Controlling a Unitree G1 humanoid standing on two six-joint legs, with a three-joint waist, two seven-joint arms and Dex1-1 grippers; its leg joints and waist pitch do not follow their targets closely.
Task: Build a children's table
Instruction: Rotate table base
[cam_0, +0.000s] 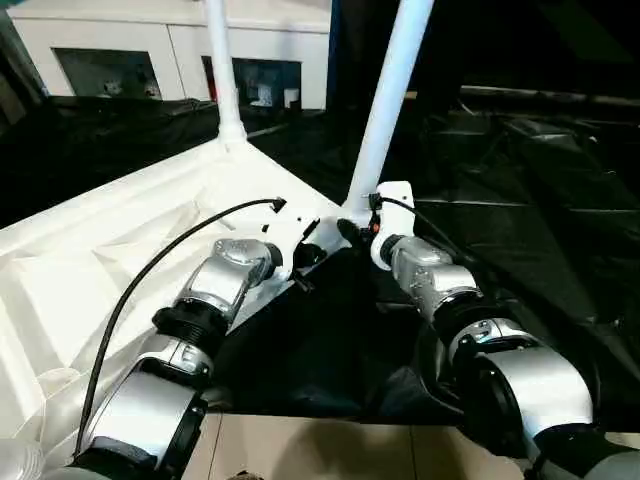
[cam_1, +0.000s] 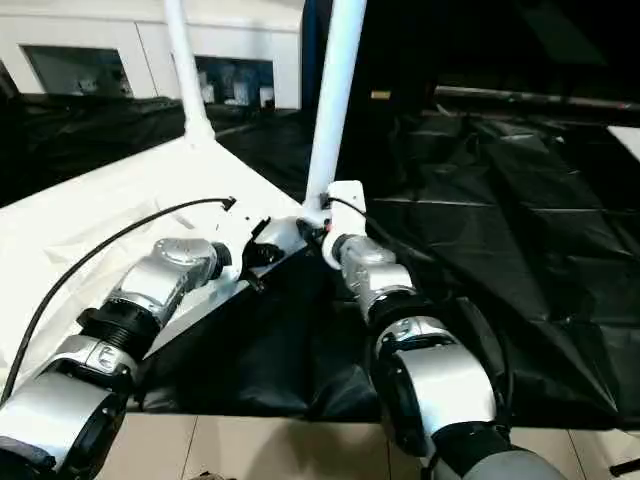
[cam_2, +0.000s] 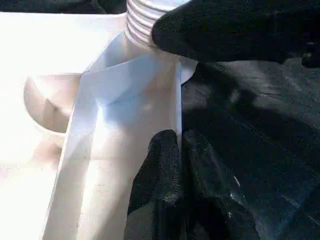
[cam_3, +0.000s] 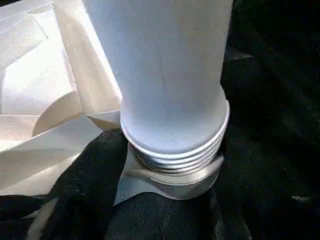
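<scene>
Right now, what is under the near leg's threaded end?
The near leg stands in the tabletop corner socket, several threads still exposed. Black sheeting lies below; the socket's inside is hidden.

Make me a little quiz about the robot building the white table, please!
1. How many white legs stand upright in the tabletop?
2. True or false: screw threads show at the bottom of the near leg, above its corner socket.
3. What is the left gripper pinching? A the tabletop's rim, B a leg, C a screwdriver.
Key: 1 two, the near leg and the far leg; 2 true; 3 A.
</scene>
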